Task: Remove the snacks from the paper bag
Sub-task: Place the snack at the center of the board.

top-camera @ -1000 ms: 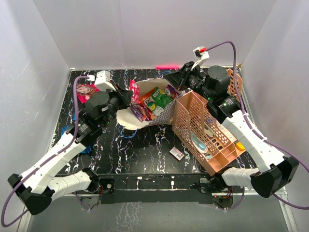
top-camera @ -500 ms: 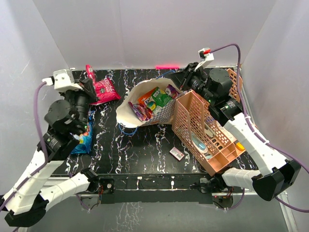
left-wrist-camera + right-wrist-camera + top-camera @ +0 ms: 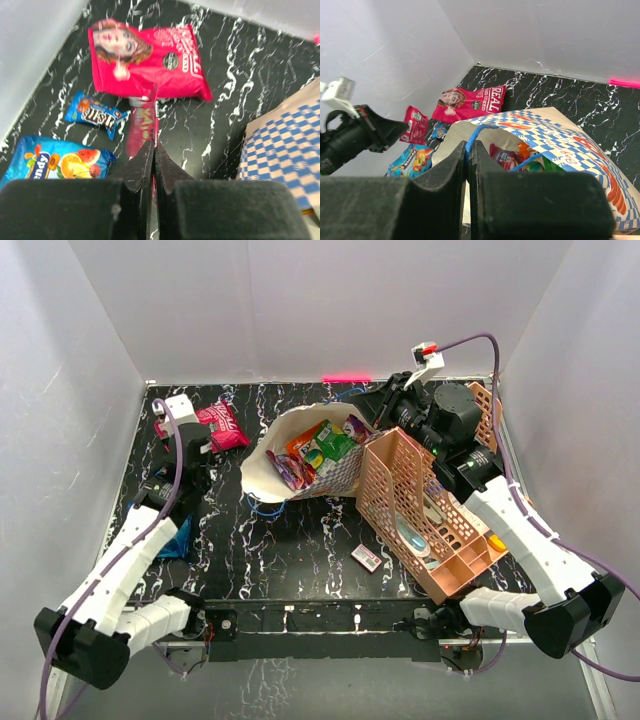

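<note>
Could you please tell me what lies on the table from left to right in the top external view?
blue snack packet → pink-red bag → paper bag → peach rack

Blurred red packet (image 3: pixel 142 124) at left claw (image 3: pixel 154 146); paper bag (image 3: pixel 282 145) cropped by right edge.

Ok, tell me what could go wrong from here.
1. The left gripper pinches the small red packet by a thin edge above the table; it may slip onto the pink-red bag below.
2. The right gripper is shut on the blue cord handle of the paper bag; a pull could shove the bag into the peach rack beside it or spill the snacks inside.
</note>
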{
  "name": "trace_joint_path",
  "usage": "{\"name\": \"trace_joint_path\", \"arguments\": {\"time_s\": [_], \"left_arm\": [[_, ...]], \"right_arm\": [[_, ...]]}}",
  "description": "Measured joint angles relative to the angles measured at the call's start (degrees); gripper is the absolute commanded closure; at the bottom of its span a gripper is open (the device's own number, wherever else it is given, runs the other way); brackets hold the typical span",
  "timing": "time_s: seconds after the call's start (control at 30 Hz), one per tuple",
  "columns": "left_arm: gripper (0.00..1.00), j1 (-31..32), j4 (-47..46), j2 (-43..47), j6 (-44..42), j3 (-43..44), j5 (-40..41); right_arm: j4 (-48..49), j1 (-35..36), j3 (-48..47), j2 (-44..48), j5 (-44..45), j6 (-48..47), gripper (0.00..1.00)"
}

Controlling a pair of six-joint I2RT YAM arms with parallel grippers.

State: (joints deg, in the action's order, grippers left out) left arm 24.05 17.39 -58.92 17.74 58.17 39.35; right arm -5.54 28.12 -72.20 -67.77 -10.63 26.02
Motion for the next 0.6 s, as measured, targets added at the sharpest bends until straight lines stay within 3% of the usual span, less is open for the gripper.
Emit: {"name": "trace_joint_path", "arguments": {"time_s": [0.1,0.33,0.53,0.57,0.6], "left_arm": [[1.0,-5.81,0.17,-2.51,2.38,-1.86,-7.89],[1.0,-11.52,0.07,-14.23,3.85,-1.51,-24.41],[1.0,-15.32,-0.22,-20.65,3.82,-1.51,-29.66],[0.97,-16.06,-0.61,-21.31,3.76,-1.51,-29.73],[0.79,-16.74,-0.92,-21.99,3.72,-1.51,-29.44]], "right_arm": [[-0.33,0.0,0.0,0.31,0.02,0.0,0.92],[-0.46,0.0,0.02,0.57,-0.02,-0.04,0.92],[-0.48,0.0,0.02,0.57,-0.24,-0.13,0.92],[-0.48,0.0,0.02,0.57,-0.26,-0.15,0.92],[-0.48,0.0,0.02,0.57,-0.26,-0.15,0.92]]}}
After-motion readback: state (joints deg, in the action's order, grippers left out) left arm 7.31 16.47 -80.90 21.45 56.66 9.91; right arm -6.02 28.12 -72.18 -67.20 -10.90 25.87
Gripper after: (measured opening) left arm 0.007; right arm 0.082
